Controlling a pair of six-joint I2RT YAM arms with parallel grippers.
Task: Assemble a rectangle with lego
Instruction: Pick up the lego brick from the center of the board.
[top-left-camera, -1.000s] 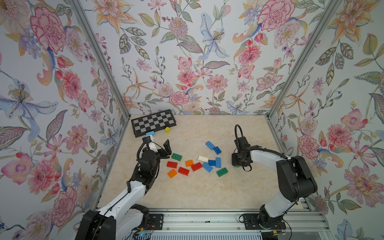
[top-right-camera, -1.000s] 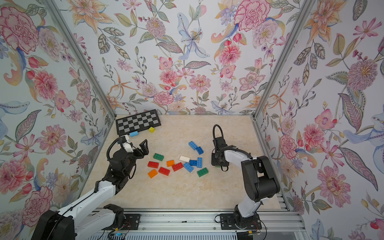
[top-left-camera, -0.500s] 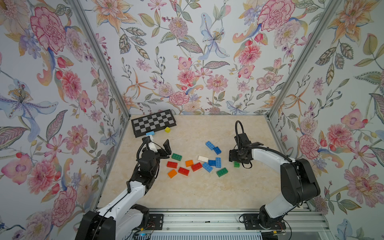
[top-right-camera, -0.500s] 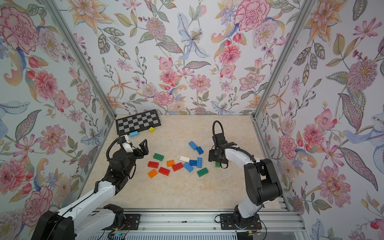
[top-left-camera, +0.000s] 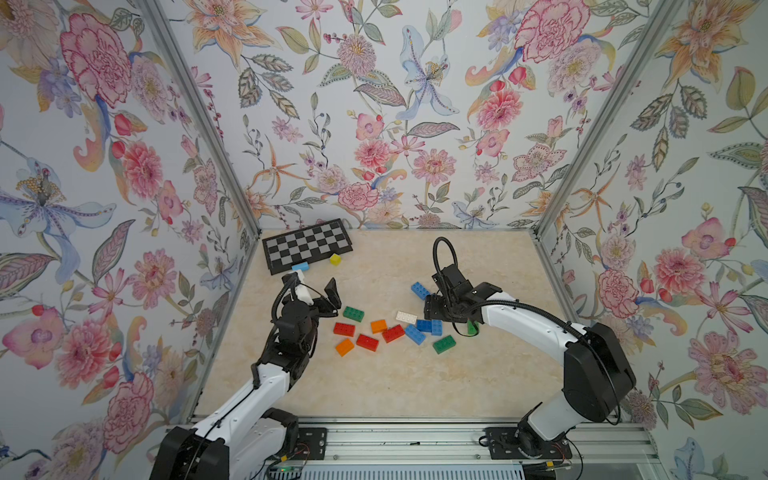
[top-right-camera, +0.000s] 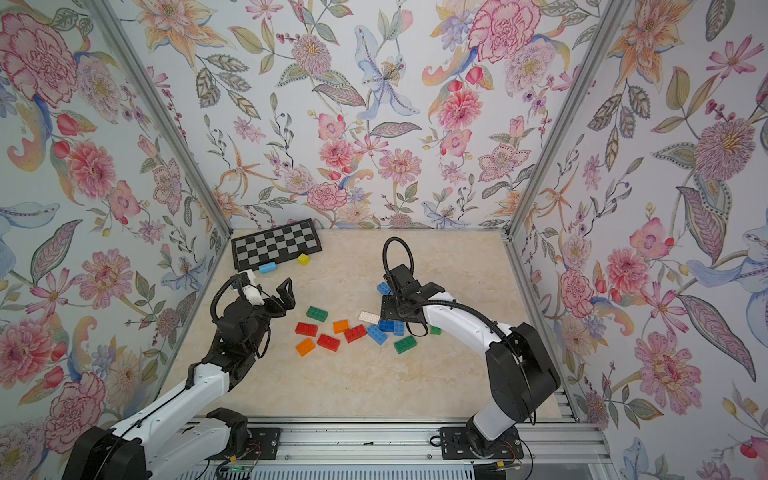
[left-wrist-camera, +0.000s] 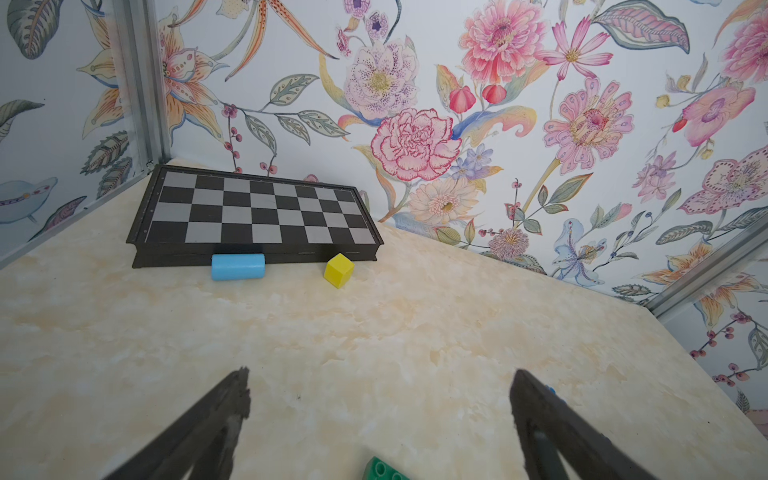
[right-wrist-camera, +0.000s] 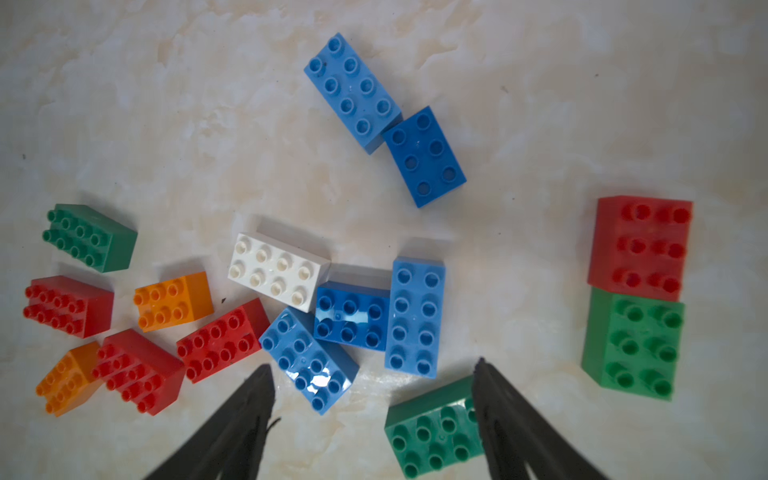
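Note:
The lego lies scattered mid-table: red (top-left-camera: 367, 342), orange (top-left-camera: 378, 326), green (top-left-camera: 353, 313), blue (top-left-camera: 414, 334) and one white brick (top-left-camera: 406, 318). My right gripper (top-left-camera: 434, 309) hovers open over the blue bricks at the cluster's right end. In its wrist view the right gripper (right-wrist-camera: 372, 365) holds nothing, and a green brick (right-wrist-camera: 432, 428) lies partly under one finger. A red brick (right-wrist-camera: 640, 249) and a green brick (right-wrist-camera: 631, 345) sit edge to edge off to one side, mostly hidden under the right arm in both top views. My left gripper (top-left-camera: 318, 291) stands open and empty, left of the cluster.
A folded chessboard (top-left-camera: 307, 245) lies in the far left corner, with a light blue cylinder (top-left-camera: 300, 266) and a yellow cube (top-left-camera: 335, 259) beside it. Flowered walls close in the table on three sides.
My right gripper has opened and moved left from the green brick near the right arm toward the blue bricks. That green brick stays on the table. The left arm has not moved.

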